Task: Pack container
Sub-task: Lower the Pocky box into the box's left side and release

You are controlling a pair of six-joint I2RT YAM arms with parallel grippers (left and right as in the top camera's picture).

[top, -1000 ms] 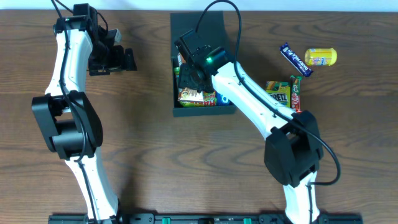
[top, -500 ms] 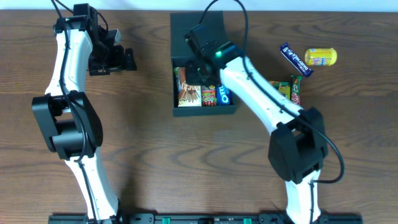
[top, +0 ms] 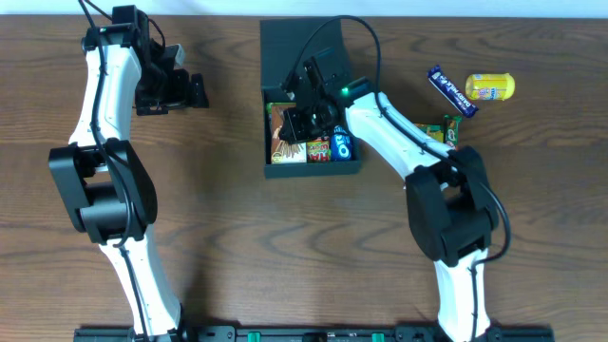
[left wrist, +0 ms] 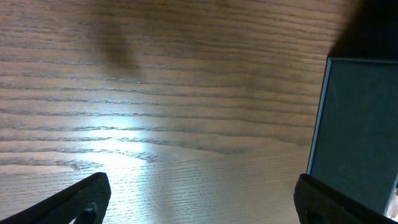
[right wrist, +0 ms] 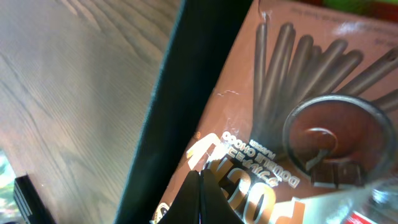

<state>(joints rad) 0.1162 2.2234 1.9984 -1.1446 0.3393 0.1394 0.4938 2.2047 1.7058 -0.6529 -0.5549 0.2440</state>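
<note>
The container [top: 350, 163] is a dark square box at the table's far middle, its lid [top: 302, 46] folded open behind it. A brown chocolate-stick box [top: 285, 144], a red packet [top: 316, 150] and a blue cookie packet [top: 340, 145] lie inside. My right gripper [top: 297, 122] hangs over the brown box [right wrist: 298, 93], shut with nothing between its fingers [right wrist: 200, 186], close to the container's dark left wall [right wrist: 186, 93]. My left gripper [top: 195, 90] stands open over bare wood to the left of the container. In the left wrist view the left gripper [left wrist: 202, 193] holds nothing, and the container's teal-grey side [left wrist: 357, 124] shows at right.
On the table right of the container lie a blue bar [top: 451, 90], a yellow packet [top: 489, 87] and green and red bars [top: 452, 133]. A yellow-green packet [top: 432, 131] is partly under my right arm. The table's far edge [top: 532, 17] is close behind them.
My right gripper has shut empty and shifted slightly right and toward the front inside the container. The brown box it covered is still partly hidden. My left arm has not moved.
</note>
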